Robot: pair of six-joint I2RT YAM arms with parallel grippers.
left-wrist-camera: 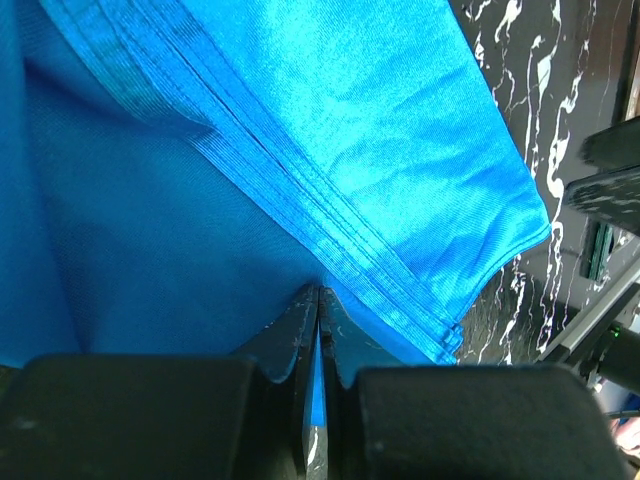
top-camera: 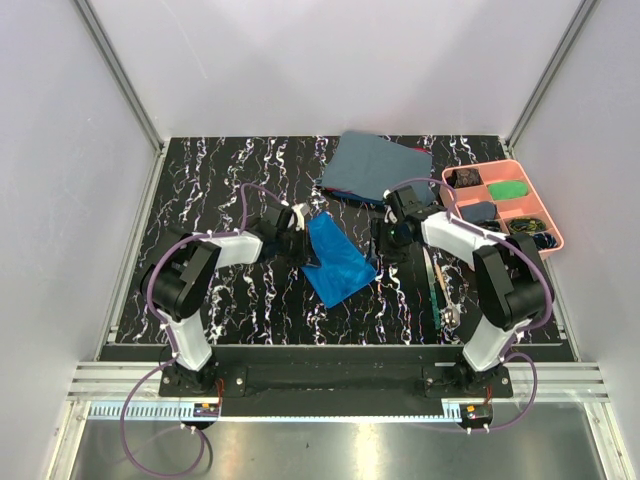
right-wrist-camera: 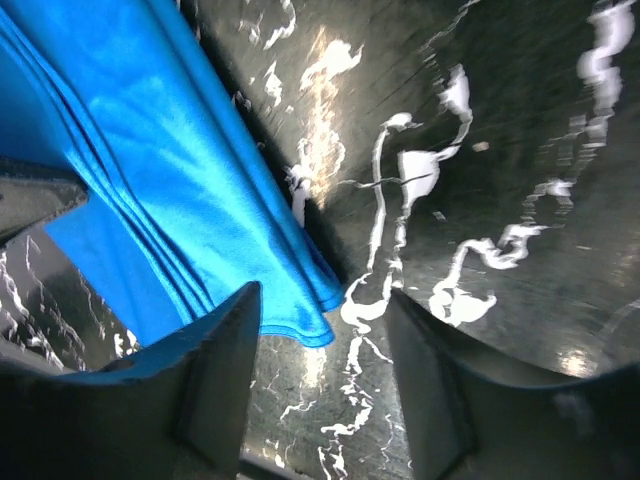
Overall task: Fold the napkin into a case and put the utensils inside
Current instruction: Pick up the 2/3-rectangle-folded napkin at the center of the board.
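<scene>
Nearest the arm bases, the utensils [top-camera: 437, 287] are laid on the black marbled surface [top-camera: 250, 315], beside the right arm. Their long axis runs near to far, and a green handle can be made out. Their far ends are covered by the arm, so the pieces cannot be counted.

Further in, at the middle of the surface, the napkin [top-camera: 340, 262] is seen folded into several layers (stacked hems show in the left wrist view). Its long axis is set diagonally, from far-left to near-right, with one corner pointing toward the right arm. Bare surface is left all round it, more to the left than to the right.

The napkin's left edge is clamped by the left pincer [left-wrist-camera: 318, 335], whose jaws are pressed together on the cloth. In that view most of the frame is filled with blue, and the surface shows only along the right edge.

The right pincer [right-wrist-camera: 325, 345] is held with its jaws spread apart, just over the napkin's right corner, which lies between them. Whether the cloth is touched cannot be told.

Farther back, a pink tray [top-camera: 548, 225] stands at the right edge. A grey-blue cloth [top-camera: 378, 165] lies at the far edge, apart from the napkin.
</scene>
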